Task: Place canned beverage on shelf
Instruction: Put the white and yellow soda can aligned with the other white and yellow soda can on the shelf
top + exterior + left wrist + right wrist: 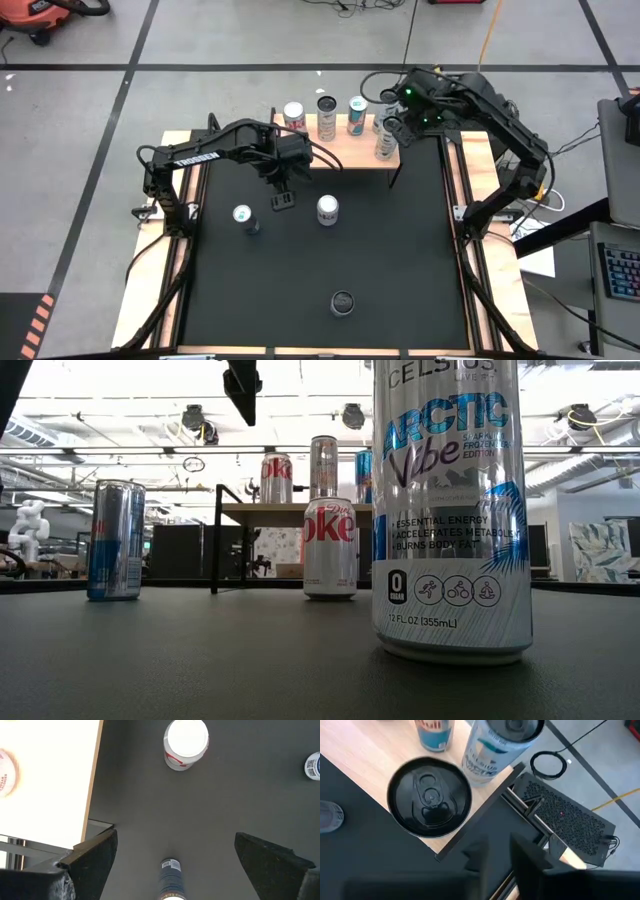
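Note:
The shelf [335,155], a low table of light wood, stands at the mat's far edge and bears several upright cans. A black-topped can [430,797] stands at its right near corner, with a Celsius can [495,745] behind it. My right gripper [500,860] hovers over that corner [392,125], shut with nothing between its fingers. My left gripper [283,200] hangs open high above the mat, near the shelf's left front. On the mat stand a blue-silver can [243,217], a Diet Coke can [327,210] and a Celsius can [343,302].
The black mat [400,260] lies bare on its right half. Wooden table strips [475,150] run along both sides. The shelf's thin black leg [215,540] stands on the mat. A keyboard [622,270] lies off to the right.

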Robot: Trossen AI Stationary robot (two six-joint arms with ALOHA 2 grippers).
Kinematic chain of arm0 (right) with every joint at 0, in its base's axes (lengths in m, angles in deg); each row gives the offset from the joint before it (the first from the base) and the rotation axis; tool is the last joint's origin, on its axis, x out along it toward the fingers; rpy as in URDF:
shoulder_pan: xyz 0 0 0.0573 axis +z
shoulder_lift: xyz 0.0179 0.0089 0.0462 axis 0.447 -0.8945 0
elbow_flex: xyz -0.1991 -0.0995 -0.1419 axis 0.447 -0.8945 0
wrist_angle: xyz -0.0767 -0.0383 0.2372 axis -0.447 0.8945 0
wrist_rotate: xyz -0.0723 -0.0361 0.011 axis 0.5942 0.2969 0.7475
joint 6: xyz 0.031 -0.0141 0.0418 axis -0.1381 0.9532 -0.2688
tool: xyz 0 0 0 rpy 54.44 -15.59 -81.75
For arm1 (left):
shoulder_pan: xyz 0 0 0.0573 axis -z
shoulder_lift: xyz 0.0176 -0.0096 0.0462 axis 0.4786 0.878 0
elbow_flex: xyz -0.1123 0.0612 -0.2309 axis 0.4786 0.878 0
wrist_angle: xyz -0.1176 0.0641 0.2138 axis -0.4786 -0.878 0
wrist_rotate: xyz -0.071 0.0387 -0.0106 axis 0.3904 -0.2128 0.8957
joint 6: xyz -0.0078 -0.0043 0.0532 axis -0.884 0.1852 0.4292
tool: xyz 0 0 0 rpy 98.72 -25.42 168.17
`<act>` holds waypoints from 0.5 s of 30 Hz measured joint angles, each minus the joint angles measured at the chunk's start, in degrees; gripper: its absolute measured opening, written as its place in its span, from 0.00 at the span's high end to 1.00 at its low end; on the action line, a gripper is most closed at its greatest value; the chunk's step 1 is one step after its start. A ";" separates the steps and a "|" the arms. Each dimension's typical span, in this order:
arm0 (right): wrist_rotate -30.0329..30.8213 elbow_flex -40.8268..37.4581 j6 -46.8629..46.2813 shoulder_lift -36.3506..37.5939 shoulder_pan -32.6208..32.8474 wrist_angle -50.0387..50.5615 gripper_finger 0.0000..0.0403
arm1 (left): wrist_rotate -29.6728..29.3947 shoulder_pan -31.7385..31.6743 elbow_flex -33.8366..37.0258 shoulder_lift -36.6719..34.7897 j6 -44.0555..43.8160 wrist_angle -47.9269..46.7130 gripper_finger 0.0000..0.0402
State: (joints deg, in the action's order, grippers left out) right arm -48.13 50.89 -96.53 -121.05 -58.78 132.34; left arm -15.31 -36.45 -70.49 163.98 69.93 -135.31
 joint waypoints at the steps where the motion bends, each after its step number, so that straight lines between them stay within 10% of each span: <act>1: 0.00 -0.52 -0.34 0.00 0.00 -0.02 0.90 | 0.00 0.00 0.00 -0.01 0.00 0.00 0.01; 15: -0.02 -7.65 -4.95 0.01 -0.50 -1.43 1.00 | 0.00 0.00 0.00 0.00 -0.02 0.00 0.01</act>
State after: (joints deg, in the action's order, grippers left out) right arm -48.15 43.24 -101.47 -121.04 -59.28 130.91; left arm -15.31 -36.45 -70.49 163.98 69.91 -135.31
